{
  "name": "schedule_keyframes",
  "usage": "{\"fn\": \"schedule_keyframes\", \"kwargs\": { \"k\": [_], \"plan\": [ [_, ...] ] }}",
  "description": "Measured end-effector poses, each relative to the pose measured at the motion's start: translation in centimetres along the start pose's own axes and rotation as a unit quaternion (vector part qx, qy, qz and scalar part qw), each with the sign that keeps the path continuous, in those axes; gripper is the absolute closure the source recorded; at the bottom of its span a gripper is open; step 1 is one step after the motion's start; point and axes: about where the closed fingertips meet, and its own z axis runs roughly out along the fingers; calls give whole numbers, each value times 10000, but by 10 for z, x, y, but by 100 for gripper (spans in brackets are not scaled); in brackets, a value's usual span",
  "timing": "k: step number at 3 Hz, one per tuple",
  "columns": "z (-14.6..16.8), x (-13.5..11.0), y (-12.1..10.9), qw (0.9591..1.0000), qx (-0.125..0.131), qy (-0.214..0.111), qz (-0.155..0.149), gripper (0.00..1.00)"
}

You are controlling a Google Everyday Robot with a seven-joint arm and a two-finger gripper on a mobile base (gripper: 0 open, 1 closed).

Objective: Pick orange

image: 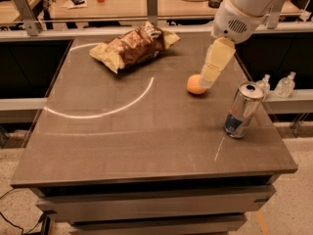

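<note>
The orange [194, 85] is a small round fruit lying on the dark table top [122, 131], right of centre. My gripper [209, 78] hangs from the white arm at the upper right. Its pale fingertips are still well above the table and, in the view, cover part of the orange's right side. A silver can [241, 110] stands upright to the right of the orange, nearer the front edge.
A brown-and-yellow chip bag [132, 45] lies at the back of the table. Two small clear bottles [276, 86] stand on a ledge beyond the right edge. A counter with cups and a hat runs behind the table. A white arc is marked on the table top.
</note>
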Motion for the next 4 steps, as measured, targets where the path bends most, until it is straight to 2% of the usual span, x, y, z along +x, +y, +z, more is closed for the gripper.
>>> {"fn": "schedule_keyframes", "kwargs": {
  "k": [1, 2, 4],
  "plan": [
    [36, 2, -8, 9999, -95, 1, 60, 0],
    [60, 10, -15, 9998, -102, 158, 68, 0],
    [87, 26, -27, 9992, -137, 341, 160, 0]
  ]
}}
